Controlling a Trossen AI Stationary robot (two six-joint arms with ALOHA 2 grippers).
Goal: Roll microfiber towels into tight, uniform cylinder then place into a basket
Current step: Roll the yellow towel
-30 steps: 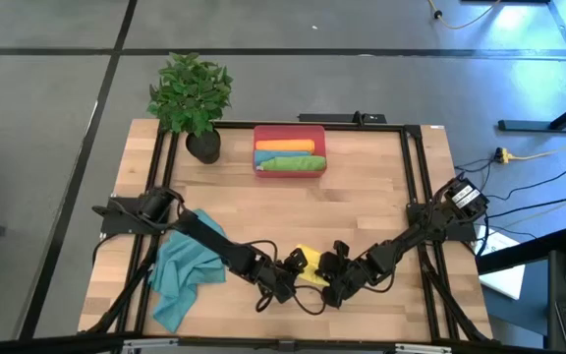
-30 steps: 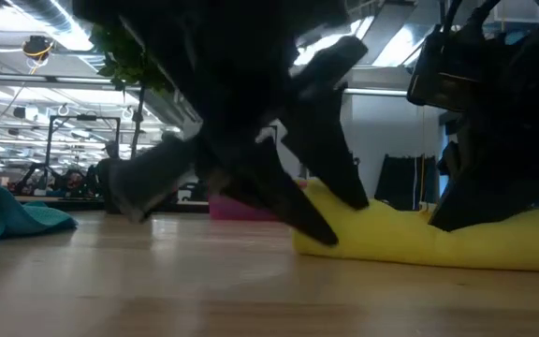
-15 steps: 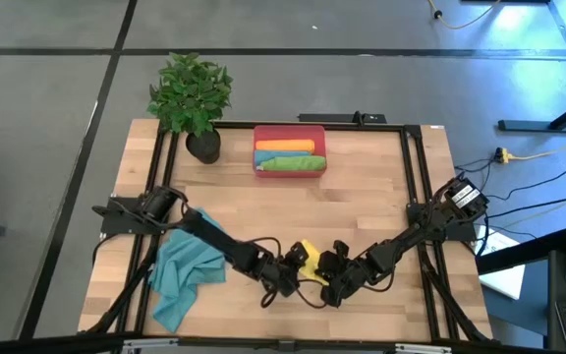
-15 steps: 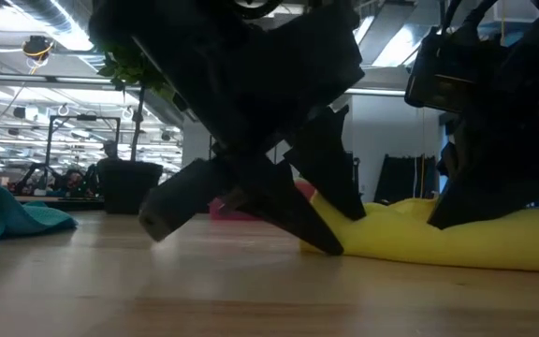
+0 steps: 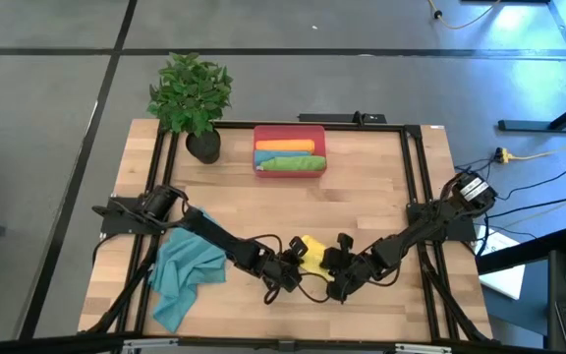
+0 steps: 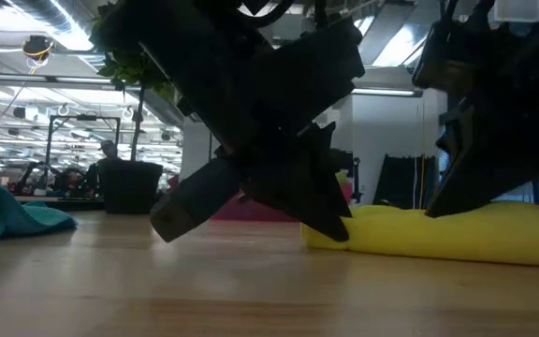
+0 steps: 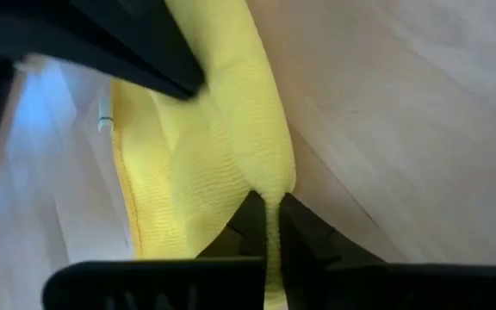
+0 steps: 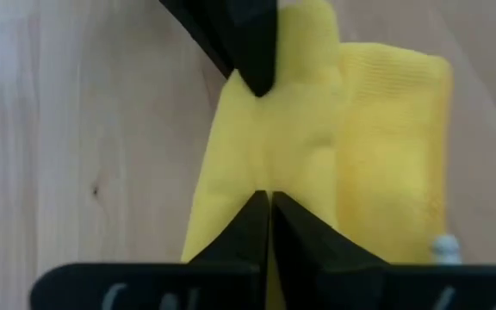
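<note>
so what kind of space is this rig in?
Looks like a robotics lab or workshop, not a home: wooden table on grey floor with loose cables, plus ceiling strip lights and racks of equipment in the room behind.

In the high view, both arms covered most of the yellow towel (image 5: 311, 254) near the bench's front edge. In the low view, the teal towel (image 6: 12, 213) was cut off by the picture's edge.

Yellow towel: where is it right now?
High view: the yellow towel lies near the table's front edge, between the left gripper and right gripper, only the left pinching it.
</note>
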